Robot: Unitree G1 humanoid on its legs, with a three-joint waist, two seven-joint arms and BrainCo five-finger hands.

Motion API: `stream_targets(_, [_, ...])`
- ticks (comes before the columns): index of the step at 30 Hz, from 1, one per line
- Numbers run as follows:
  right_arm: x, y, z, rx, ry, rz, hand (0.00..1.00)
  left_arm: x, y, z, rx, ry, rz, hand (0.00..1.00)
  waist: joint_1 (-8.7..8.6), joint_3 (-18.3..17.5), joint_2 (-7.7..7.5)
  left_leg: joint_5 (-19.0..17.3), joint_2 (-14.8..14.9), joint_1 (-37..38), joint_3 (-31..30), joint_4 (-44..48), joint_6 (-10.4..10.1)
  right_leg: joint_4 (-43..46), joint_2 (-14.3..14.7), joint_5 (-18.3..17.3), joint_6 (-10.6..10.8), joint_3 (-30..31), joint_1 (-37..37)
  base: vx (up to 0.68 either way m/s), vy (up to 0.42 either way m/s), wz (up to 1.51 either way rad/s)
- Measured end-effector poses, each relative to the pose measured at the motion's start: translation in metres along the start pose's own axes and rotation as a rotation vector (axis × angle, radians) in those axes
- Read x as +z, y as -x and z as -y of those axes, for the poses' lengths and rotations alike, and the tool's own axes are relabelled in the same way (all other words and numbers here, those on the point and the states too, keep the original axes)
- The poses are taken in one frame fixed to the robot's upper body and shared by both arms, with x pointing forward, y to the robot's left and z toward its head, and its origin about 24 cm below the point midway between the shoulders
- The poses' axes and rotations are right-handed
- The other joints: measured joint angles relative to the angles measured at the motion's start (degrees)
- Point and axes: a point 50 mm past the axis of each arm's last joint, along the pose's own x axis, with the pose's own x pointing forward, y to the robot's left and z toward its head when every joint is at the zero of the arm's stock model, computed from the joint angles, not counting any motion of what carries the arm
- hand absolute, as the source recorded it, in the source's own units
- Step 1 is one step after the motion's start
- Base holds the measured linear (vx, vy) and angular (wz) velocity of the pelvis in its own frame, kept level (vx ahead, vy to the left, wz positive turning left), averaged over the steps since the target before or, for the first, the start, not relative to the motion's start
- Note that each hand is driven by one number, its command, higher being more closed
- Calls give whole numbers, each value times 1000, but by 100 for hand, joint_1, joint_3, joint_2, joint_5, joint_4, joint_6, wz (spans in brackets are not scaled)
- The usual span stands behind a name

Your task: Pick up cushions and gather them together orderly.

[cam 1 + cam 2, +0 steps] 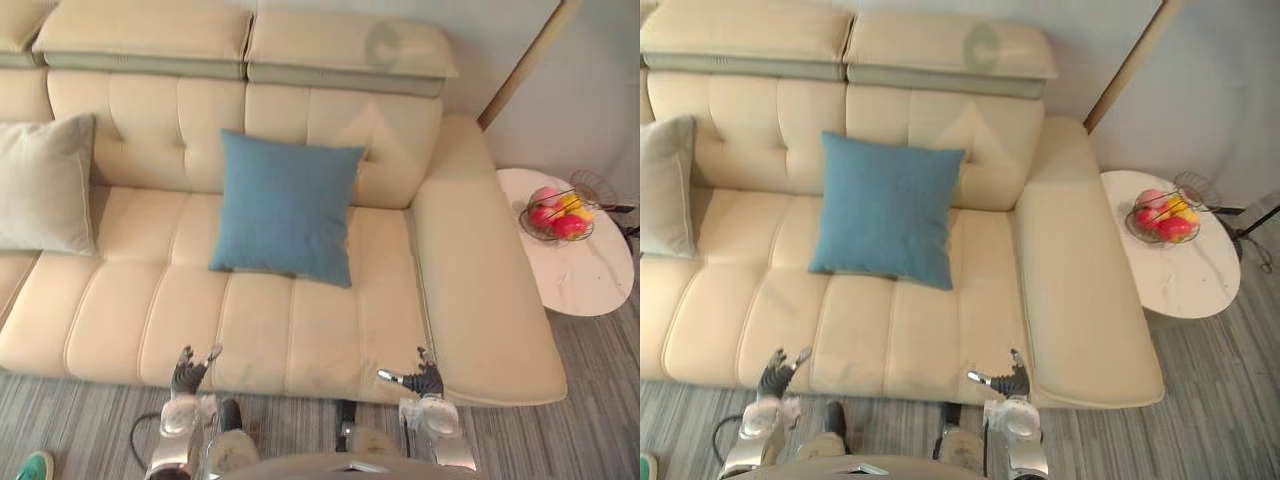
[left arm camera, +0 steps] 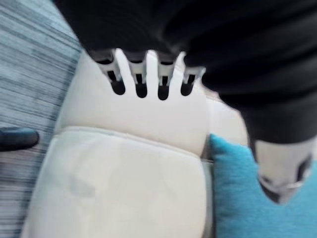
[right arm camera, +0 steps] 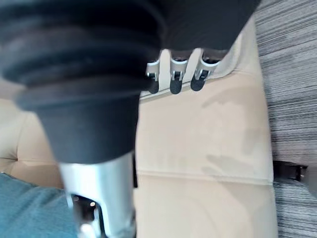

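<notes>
While fingers (image 2: 141, 89) hang empty, blue cushion (image 1: 285, 205) lies beyond

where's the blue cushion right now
In the left eye view the blue cushion leans against the sofa backrest about mid-seat, well to the right of the grey cushion at the left edge.

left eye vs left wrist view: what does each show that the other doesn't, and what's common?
Left eye view, not the wrist: grey fabric cushion further left on the cream leather sofa, round white side table with a wire fruit basket, right hand. Left wrist view, not the eye: nothing new, just the left hand close up, fingers straight. Shared: the sofa, blue square cushion, that hand, grey striped floor.
</notes>
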Motion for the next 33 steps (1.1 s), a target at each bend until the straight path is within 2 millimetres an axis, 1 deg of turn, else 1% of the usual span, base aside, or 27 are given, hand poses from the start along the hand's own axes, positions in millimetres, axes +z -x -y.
stream_targets(1, [-5, 0, 0, 3, 4, -21, 0, -5, 1, -2, 7, 2, -24, 0, -11, -31, 3, -2, -9, 46, 0, -20, -2, -40, -1, 10, -13, 8, 47, -4, 8, -11])
stream_targets(2, [-16, 2, 0, 5, 7, -72, 0, -15, 2, -5, 15, -2, -65, 0, -14, -83, 4, -15, -16, 126, -2, -37, -19, -96, -2, 27, -13, 16, 139, -5, 4, -6])
stream_targets(4, [-32, 3, 3, -5, 4, -142, 0, -25, 4, -7, 23, -2, -109, 0, -13, -107, 10, -50, -24, 259, -17, -46, -41, -139, 0, 27, -1, 27, 268, -3, -2, -8])
stream_targets(5, [-46, 6, 7, -16, 5, -208, 0, -34, 6, -9, 28, -21, -149, 0, -17, -156, 21, -54, -47, 392, -21, -121, -42, -139, 4, 4, 25, 72, 341, -5, -3, -13])
stream_targets(6, [-50, 7, 9, -20, 1, -226, 0, -37, 6, -10, 31, -21, -160, 0, -15, -177, 22, -55, -62, 427, -36, -151, -41, -139, 6, 2, 27, 103, 348, -2, -3, -24])
stream_targets(8, [-64, 11, 12, -15, -4, -295, 0, -48, 10, -12, 33, -32, -208, 0, -37, -236, 39, -64, -93, 596, -22, -227, -32, -139, 12, -1, 31, 190, 426, 6, 1, -20])
stream_targets(10, [-70, 13, 15, -33, -26, -326, 0, -54, 12, -12, 26, -44, -231, 0, -62, -266, 39, -97, -105, 672, -14, -225, -27, -139, 11, -1, 30, 243, 469, 5, 7, -13])
stream_targets(12, [-75, 15, 19, -44, -33, -353, 0, -61, 15, -12, 10, -66, -259, 0, -66, -267, 44, -137, -113, 823, 49, -224, -24, -139, 13, 1, 27, 314, 567, 1, 12, -17])
stream_targets(14, [-77, 15, 20, -47, -39, -365, 0, -62, 15, -12, 4, -71, -264, 0, -75, -286, 38, -148, -115, 865, 74, -224, -16, -139, 12, 1, 28, 331, 598, -3, 7, -8])
stream_targets(16, [-82, 17, 22, -55, -64, -394, 0, -64, 16, -12, 0, -78, -275, 0, -76, -313, 75, -173, -117, 943, 101, -224, -25, -139, 12, -8, 31, 346, 647, -7, 5, -6])
stream_targets(17, [-82, 17, 22, -54, -69, -395, 0, -64, 16, -12, -5, -83, -275, 0, -81, -329, 51, -176, -118, 962, 105, -224, -27, -139, 12, -10, 30, 351, 654, -15, 4, -6])
stream_targets(18, [-83, 18, 22, -54, -69, -396, 0, -64, 16, -12, -10, -85, -275, 0, -89, -299, 99, -181, -120, 987, 120, -225, -30, -138, 13, -11, 30, 374, 666, -12, 3, -5])
stream_targets(19, [-83, 18, 22, -54, -69, -396, 0, -65, 16, -12, -11, -89, -276, 0, -98, -321, 60, -190, -123, 1013, 124, -225, -26, -139, 15, -11, 29, 401, 708, -12, 6, -8])
stream_targets(20, [-83, 18, 23, -54, -69, -397, 0, -65, 16, -12, -12, -93, -276, 0, -100, -300, 106, -213, -132, 1033, 122, -219, -25, -138, 15, -11, 29, 434, 709, -8, 7, -11])
stream_targets(21, [-83, 18, 23, -54, -69, -398, 0, -65, 16, -12, -12, -94, -276, 0, -99, -297, 110, -227, -141, 1042, 123, -216, -19, -138, 16, -11, 29, 460, 708, -28, 10, -14])
stream_targets(23, [-83, 17, 22, -52, -68, -397, 0, -65, 16, -12, -13, -100, -275, 0, -95, -296, 79, -253, -168, 1010, 179, -221, -11, -112, 20, -32, 57, 597, 589, -49, 12, -28])
stream_targets(24, [-82, 17, 22, -51, -68, -395, 0, -64, 16, -12, -13, -100, -274, 0, -75, -272, 7, -260, -178, 1007, 247, -219, -3, -82, 25, -30, 54, 667, 500, -27, 14, -45])
stream_targets(25, [-80, 15, 21, -48, -70, -387, 0, -63, 15, -12, -12, -99, -270, 0, -54, -256, 56, -268, -188, 1003, 336, -205, 1, -24, 32, -1, 21, 784, 397, 1, 21, -55])
stream_targets(26, [-75, 12, 18, -41, -71, -371, 0, -61, 13, -13, -9, -95, -264, 0, -46, -221, -23, -296, -204, 989, 475, -152, 13, 60, 39, 26, 29, 946, 296, -28, 26, -81])
stream_targets(27, [-67, 8, 12, -29, -79, -348, 0, -57, 11, -14, -1, -90, -253, 0, -19, -116, -50, -411, -203, 873, 709, 76, 12, 136, 43, 90, -20, 1145, 91, -30, 23, -76])
stream_targets(28, [-65, 7, 10, -26, -83, -339, 0, -55, 10, -14, 1, -87, -249, 0, -9, -56, -64, -468, -194, 822, 771, 181, 15, 157, 49, 106, -41, 1207, 37, -81, 20, -76])
stream_targets(29, [-56, 5, 4, -13, -93, -303, 0, -49, 6, -15, 10, -74, -231, 0, -28, 62, -124, -722, -124, 518, 924, 719, 64, 168, 64, 155, -162, 1281, -108, -81, 10, -48])
stream_targets(30, [-55, 5, 2, -6, -87, -295, 0, -47, 5, -14, 11, -69, -223, 0, -33, 87, -188, -812, -96, 344, 927, 1020, 203, 102, 75, 113, -545, 1250, -164, -104, 24, -54])
stream_targets(31, [-51, 4, 0, 4, -77, -281, 0, -44, 4, -11, 4, -64, -215, 0, -7, 131, -138, -919, -102, 128, 863, 1162, 381, -38, 87, -188, -1414, 873, -175, -112, 88, -75])
stream_targets(32, [-40, -3, 4, -5, -68, -244, 0, -41, 4, -7, -3, -57, -199, 0, 68, 184, 161, -830, 126, 133, 949, 989, 518, 616, 84, -824, -1277, 114, -396, -93, 97, -65])
stream_targets(33, [-38, -4, 2, 1, -67, -238, 0, -39, 4, -6, -5, -56, -192, 0, 38, 200, 176, -794, 156, 77, 950, 1013, 490, 1339, -17, -942, -1087, -21, -594, -76, 90, -29])
